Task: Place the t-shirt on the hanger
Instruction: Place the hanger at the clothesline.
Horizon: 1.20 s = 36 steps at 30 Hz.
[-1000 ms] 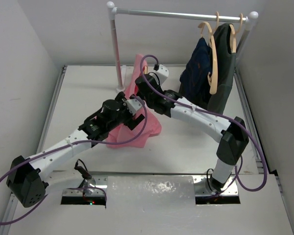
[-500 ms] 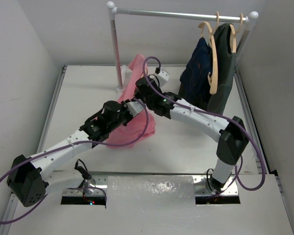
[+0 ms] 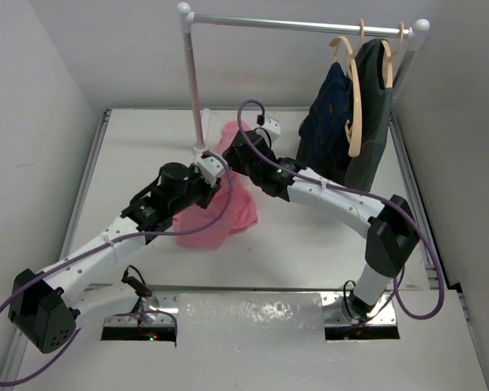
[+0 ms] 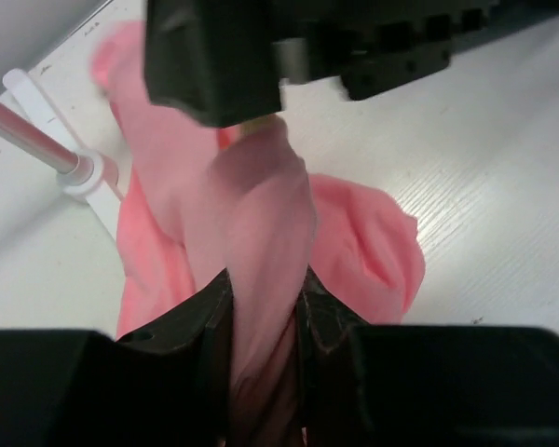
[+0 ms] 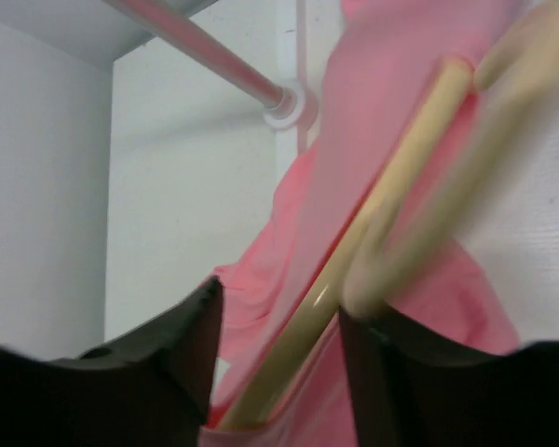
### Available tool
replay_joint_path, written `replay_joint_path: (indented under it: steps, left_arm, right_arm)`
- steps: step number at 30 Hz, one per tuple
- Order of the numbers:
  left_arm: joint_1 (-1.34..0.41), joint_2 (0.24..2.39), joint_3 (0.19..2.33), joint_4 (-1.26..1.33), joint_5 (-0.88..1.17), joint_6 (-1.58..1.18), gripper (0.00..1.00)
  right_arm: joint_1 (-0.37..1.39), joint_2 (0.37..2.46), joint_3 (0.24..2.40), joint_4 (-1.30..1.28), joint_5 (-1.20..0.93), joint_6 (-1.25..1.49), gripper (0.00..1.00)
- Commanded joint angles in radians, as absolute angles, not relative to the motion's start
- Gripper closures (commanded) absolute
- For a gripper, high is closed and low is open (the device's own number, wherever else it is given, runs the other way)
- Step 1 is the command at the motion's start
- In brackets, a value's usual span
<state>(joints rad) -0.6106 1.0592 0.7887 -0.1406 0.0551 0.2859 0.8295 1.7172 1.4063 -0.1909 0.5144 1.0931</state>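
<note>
Pink t-shirt [image 3: 218,221] on white table [image 3: 143,151]

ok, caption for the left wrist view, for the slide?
Left gripper pinches a fold of the pink t-shirt; rack foot at left.

clothes rail [image 3: 301,24] at table [image 3: 147,155] back; navy garment [image 3: 326,122], dark grey-green garment [image 3: 371,130] hang at right end.

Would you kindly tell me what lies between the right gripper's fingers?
The wooden arm of the hanger runs through the right gripper, pink t-shirt behind it; the right wrist view shows it.
</note>
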Motion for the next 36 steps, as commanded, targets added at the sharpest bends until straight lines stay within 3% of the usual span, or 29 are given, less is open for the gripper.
replay_joint_path:
  steps: [1,5,12,19,27,36]
  left_arm:
    - [-0.562,1.026,0.831,-0.126,0.113,0.189,1.0]
    - [-0.511,1.026,0.808,-0.12,0.143,0.147,1.0]
    - [-0.468,1.022,0.814,-0.107,0.16,0.094,1.0]
    - [-0.448,1.028,0.942,-0.051,0.108,0.129,1.0]
    - [-0.437,1.0,1.034,-0.081,0.1,0.155,1.0]
    - [-0.433,0.997,1.227,-0.163,0.025,0.143,1.0]
  right_arm:
    - [0.787,1.666,1.365,-0.15,0.474,0.985,0.45]
    - [0.74,1.635,1.304,-0.074,0.388,0.982,0.32]
    - [0.675,1.598,1.299,-0.058,0.298,0.891,0.25]
    - [0.673,1.471,1.296,-0.123,0.303,0.623,0.23]
    - [0.673,1.224,1.034,-0.149,0.5,0.52,0.23]
    - [0.675,1.213,0.943,-0.17,0.488,0.546,0.23]
